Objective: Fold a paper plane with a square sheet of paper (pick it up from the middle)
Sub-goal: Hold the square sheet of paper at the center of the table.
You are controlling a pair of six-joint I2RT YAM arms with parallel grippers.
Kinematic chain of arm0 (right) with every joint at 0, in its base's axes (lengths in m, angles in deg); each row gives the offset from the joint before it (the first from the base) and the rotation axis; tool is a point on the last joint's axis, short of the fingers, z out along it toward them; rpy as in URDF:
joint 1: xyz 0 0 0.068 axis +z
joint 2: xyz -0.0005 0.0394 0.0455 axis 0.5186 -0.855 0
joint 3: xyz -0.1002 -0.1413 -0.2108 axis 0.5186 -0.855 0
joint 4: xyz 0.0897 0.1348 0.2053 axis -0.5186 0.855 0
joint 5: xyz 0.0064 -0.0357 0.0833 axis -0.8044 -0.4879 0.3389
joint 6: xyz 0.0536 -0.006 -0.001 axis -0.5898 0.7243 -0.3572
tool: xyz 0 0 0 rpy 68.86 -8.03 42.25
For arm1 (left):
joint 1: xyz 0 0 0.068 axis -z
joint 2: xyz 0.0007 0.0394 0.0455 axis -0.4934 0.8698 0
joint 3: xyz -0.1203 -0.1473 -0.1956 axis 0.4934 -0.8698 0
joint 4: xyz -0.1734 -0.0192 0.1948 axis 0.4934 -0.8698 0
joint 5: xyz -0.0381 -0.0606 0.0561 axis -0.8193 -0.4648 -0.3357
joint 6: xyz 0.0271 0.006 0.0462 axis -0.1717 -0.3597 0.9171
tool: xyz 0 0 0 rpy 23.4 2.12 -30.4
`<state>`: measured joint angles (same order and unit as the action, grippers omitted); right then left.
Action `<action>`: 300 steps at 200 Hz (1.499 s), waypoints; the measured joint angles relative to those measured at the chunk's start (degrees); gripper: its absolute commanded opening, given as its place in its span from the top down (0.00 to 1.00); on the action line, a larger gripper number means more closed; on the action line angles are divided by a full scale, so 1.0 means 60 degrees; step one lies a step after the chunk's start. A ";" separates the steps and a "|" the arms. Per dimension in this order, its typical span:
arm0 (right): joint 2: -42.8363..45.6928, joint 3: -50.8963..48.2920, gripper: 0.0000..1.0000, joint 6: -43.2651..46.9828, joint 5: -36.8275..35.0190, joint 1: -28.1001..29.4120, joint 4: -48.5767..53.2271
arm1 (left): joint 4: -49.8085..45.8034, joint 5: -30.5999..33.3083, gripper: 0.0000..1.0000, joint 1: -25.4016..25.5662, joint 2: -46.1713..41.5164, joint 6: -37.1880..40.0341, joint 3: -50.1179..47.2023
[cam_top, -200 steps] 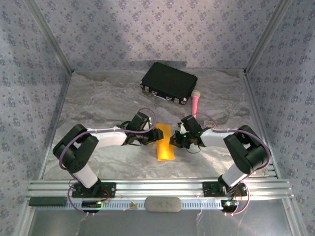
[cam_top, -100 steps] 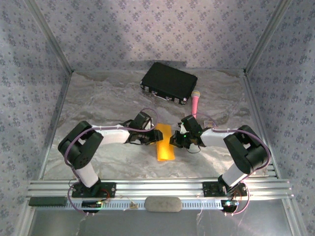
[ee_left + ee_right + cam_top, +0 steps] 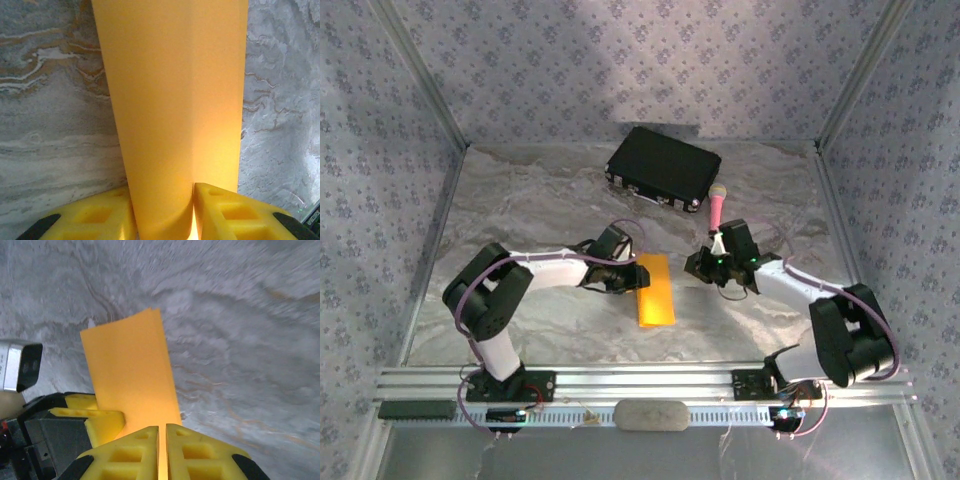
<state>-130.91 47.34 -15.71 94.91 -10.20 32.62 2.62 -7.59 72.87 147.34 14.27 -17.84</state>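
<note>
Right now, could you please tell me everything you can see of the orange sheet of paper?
The square sheet of paper is thin, matte and orange-yellow, folded into a long narrow strip with a straight crease along its length. It sits on the marbled grey table between the two arms, its long axis running away from their bases. The left gripper meets its left edge near the far end, its yellow fingers against either side of the paper. The right gripper stands just to its right, a small gap between them.

Lying on the table (image 3: 520,215) as paper (image 3: 656,290), between the left gripper (image 3: 626,278) touching its left edge and the right gripper (image 3: 702,266) apart on its right. Sitting well behind as a case (image 3: 663,167), with a microphone (image 3: 717,207) just beside its right corner.
</note>
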 measured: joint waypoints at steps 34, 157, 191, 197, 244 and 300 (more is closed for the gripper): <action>0.0240 -0.0277 0.87 0.0084 0.0004 -0.0189 0.0353 | -0.0244 0.0069 0.66 0.0036 0.0095 0.0189 0.0175; 0.0022 -0.0419 0.87 0.0113 0.0117 -0.0076 0.0444 | -0.1209 0.0189 0.60 0.0117 0.0412 0.0608 0.0871; -0.0091 -0.0419 0.87 0.0171 0.0120 0.0073 0.0444 | -0.1461 0.0215 0.61 0.0124 0.0503 0.0685 0.1053; -0.0106 -0.0419 0.87 0.0175 0.0120 0.0095 0.0448 | -0.1475 0.0219 0.61 0.0124 0.0514 0.0688 0.1067; -0.0208 -0.0419 0.87 0.0178 0.0178 0.0208 0.0444 | -0.1566 0.0251 0.62 0.0124 0.0554 0.0743 0.1115; -0.0306 -0.0415 0.87 0.0178 0.0186 0.0295 0.0444 | -0.1577 0.0324 0.62 0.0124 0.0557 0.0721 0.1115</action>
<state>-132.74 44.85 -14.64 96.03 -8.43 35.29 -6.85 -5.64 73.62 150.68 18.59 -11.15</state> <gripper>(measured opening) 0.129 0.372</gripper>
